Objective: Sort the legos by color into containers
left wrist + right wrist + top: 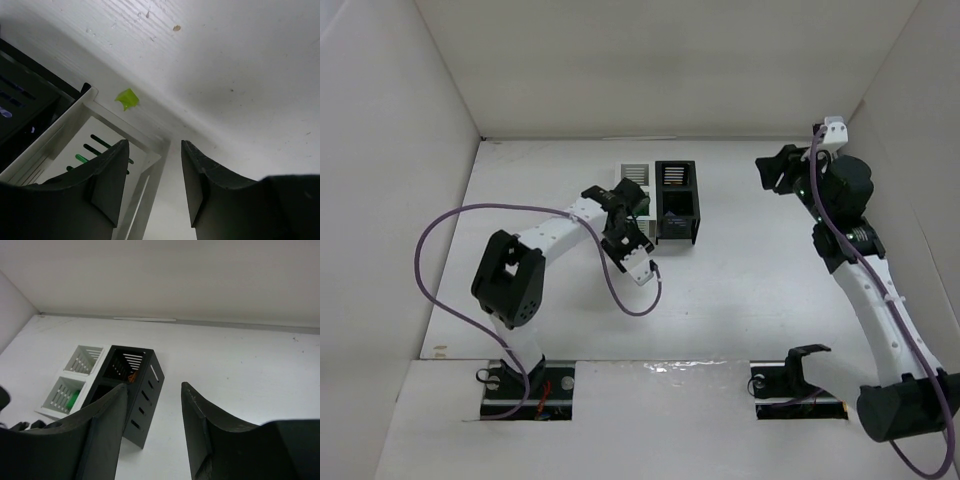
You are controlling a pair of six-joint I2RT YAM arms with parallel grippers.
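The containers (pixel 665 195) stand mid-table as a block, white bins (pixel 82 360) on the left and black bins (pixel 142 390) on the right. My left gripper (pixel 628 200) hovers over the near white bin (pixel 150 145); it (pixel 154 143) is open with nothing between its fingers. A lime-green lego (pixel 127 99) shows just past that bin's rim; whether it rests or falls I cannot tell. The right wrist view shows a green lego (pixel 74 399) in the near white bin and an orange lego (pixel 132 376) in the far black bin. My right gripper (pixel 772 170) is raised at the right, open (pixel 153 387) and empty.
White walls (pixel 400 150) close in the table on the left, back and right. The left arm's purple cable (pixel 630 300) loops over the table in front of the bins. The right arm (pixel 875 290) stretches along the right side.
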